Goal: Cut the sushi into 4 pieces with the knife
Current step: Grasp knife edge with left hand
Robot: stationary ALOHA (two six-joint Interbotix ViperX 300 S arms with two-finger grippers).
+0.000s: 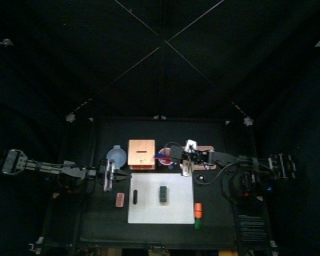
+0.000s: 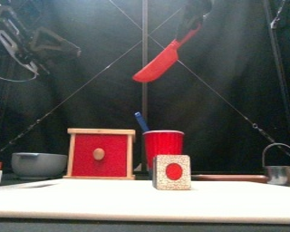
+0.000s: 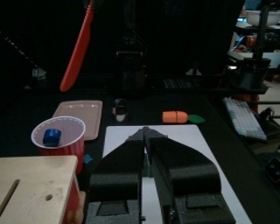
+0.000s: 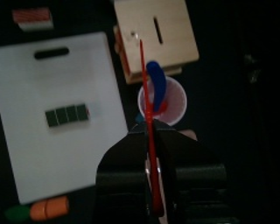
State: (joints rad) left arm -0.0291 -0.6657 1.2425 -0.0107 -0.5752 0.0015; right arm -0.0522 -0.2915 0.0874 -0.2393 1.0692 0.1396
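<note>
The sushi roll (image 1: 164, 192), a row of dark green blocks (image 4: 69, 114), lies on the white cutting board (image 1: 149, 182). From the front I see its end (image 2: 172, 171), white with a red centre. My right gripper (image 2: 188, 25) hangs high above the table, shut on the red knife (image 2: 159, 62), whose blade slants down to the left. In the right wrist view the red knife (image 4: 150, 105) stands edge-on over the red cup. My left gripper (image 3: 145, 133) is shut and empty, back over the board's left side; its jaws hide the roll.
A red cup (image 2: 163, 145) holding a blue knife (image 2: 141, 120) stands beside the wooden box (image 2: 101, 154) behind the board. A blue-grey bowl (image 2: 39, 164) sits far left, a metal pot (image 2: 278, 168) far right. A pink tray (image 3: 81, 111) and a carrot toy (image 3: 175, 115) lie nearby.
</note>
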